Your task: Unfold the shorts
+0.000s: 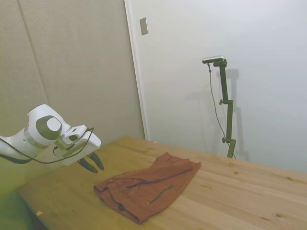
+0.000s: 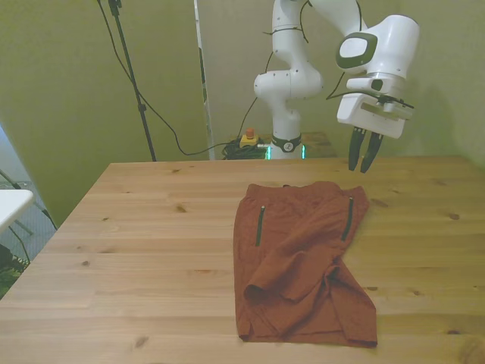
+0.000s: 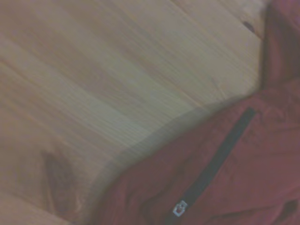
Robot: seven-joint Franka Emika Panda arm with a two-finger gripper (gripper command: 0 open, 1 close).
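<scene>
Claw (image 2: 361, 161) hangs in the air, clear of the cloth, above the bench's far edge at the front view's right; dark fingers (image 2: 354, 152) pt down w/ only a narrow gap betw. them, nothing held. Wrist cam looks onto bare wood plus one corner of cloth w/ a dark zip line.

Rust-red soft cloth shorts (image 2: 299, 262) lie on the light wooden bench (image 2: 136, 250), roughly mid-bench, shifted to the front view's right. Waist end faces the robot; two dark pocket zips (image 2: 261, 225) show near it. Nearer the camera the cloth is doubled over itself: a diagonal fold runs across the middle, w/ a loose flap bunched at the front view's left. Rust-red hem visible along the near edge.

Step in hand (my read): approach for first grasp; unfolding not yet begun.

How to do it well:
- Spread claw wider before descent; the gap is too tight for bunched fabric.
- Target the free edge of the top flap only, not the waist. Pinching both layers just drags the whole garment.
- Come down close to the bench, pinch shallow, lift slightly.
- Pull away from the fold line, low and slow, so bottom layer stays put by friction.
- Risk: cloth is light, may slide on smooth wood.
</scene>
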